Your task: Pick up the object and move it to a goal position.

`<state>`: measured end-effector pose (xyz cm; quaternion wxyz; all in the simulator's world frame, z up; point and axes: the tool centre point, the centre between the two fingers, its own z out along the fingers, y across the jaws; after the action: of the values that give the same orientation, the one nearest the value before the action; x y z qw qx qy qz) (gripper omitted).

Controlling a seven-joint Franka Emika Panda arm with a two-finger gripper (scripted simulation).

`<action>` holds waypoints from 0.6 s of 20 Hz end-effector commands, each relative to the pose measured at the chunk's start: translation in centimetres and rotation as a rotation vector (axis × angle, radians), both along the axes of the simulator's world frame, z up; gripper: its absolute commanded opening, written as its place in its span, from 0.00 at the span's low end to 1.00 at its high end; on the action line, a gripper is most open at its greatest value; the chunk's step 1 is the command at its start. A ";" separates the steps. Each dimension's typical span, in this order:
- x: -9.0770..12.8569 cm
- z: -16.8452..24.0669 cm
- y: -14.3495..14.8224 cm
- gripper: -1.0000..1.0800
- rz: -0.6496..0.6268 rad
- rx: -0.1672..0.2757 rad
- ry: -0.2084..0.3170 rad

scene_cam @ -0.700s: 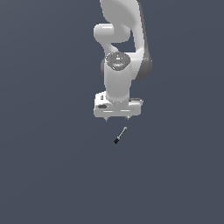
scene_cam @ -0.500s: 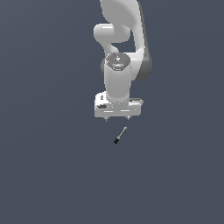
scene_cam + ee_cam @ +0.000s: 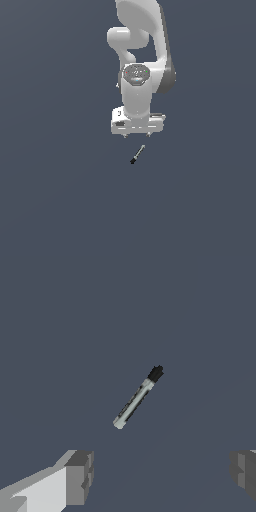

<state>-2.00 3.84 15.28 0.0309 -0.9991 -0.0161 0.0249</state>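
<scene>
The gripper (image 3: 137,134) hovers with its fingers (image 3: 79,478) spread wide apart, near the thin rod-like tool (image 3: 137,154) lying slantwise on the desk (image 3: 55,190).

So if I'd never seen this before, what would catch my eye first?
The big white arm reaching down the middle of the exterior view, its open gripper pointing down. Just beyond it lies a tiny grey rod with a black end, alone on the plain dark floor, untouched.
</scene>
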 end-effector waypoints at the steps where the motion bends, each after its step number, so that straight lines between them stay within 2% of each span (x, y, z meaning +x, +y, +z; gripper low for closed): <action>1: 0.0 0.1 0.0 0.96 0.001 0.000 -0.001; 12: 0.2 -0.7 0.1 0.96 -0.050 -0.005 -0.001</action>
<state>-1.84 3.91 14.81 0.0296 -0.9993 0.0021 0.0239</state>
